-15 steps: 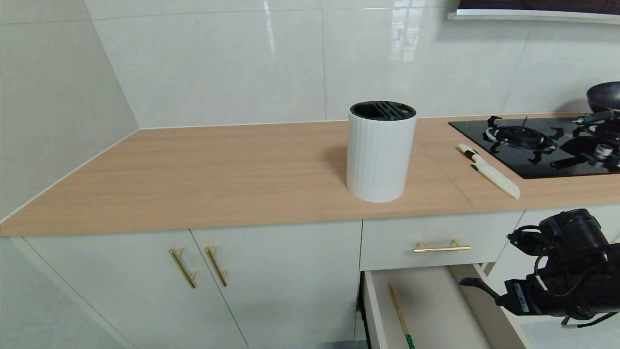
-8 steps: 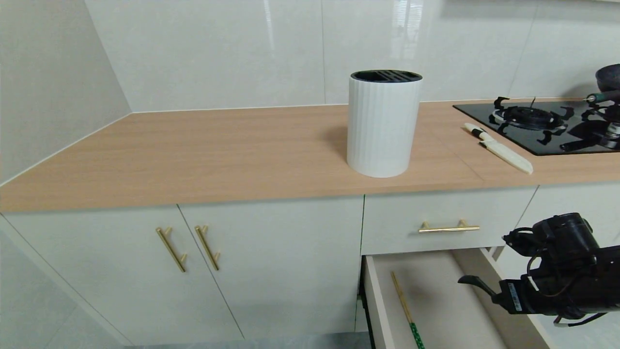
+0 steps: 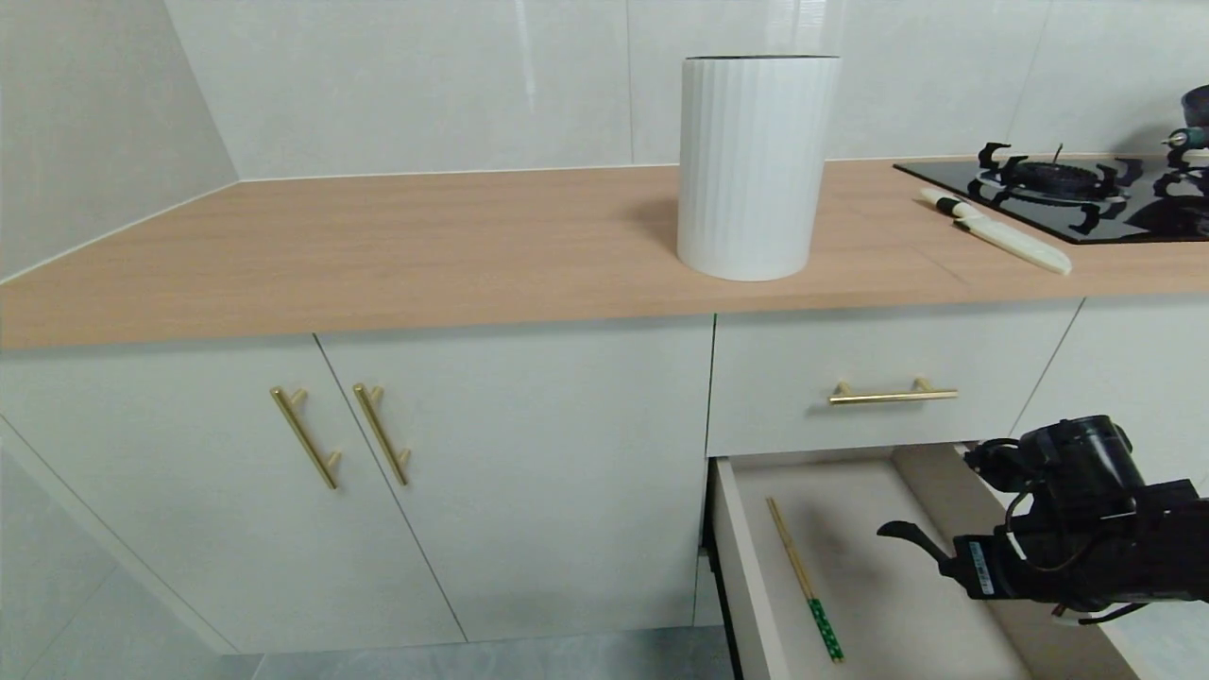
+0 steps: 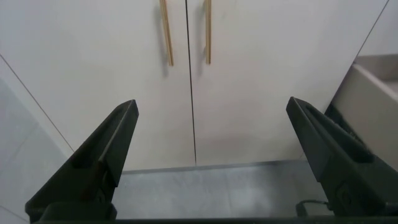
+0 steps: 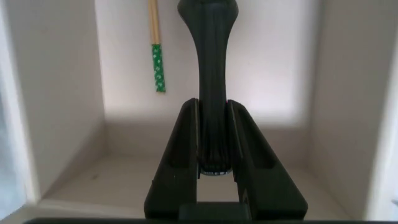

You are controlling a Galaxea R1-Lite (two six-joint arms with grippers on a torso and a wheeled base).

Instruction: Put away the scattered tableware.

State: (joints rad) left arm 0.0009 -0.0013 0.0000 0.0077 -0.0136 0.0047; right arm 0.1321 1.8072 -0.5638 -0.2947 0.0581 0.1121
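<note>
Right pincer [image 3: 963, 565]: pinching a dark utensil [image 3: 902, 535] by its handle, held above the open drawer [image 3: 740, 557].
Left pincer [image 4: 211, 107]: fingers spread wide, facing the closed cabinet doors [image 4: 249, 74].
Chopsticks [image 3: 803, 578]: lying on the drawer floor, green-patterned end toward the drawer front.
Knife [image 3: 1001, 244]: flat on the desk [image 3: 378, 246], just beside the hob [image 3: 1067, 189].
Ribbed white holder [image 3: 756, 165]: upright on the desk.

Right claw [image 3: 959, 565] holds a black utensil [image 3: 905, 535] over the drawer [image 3: 869, 604].
</note>
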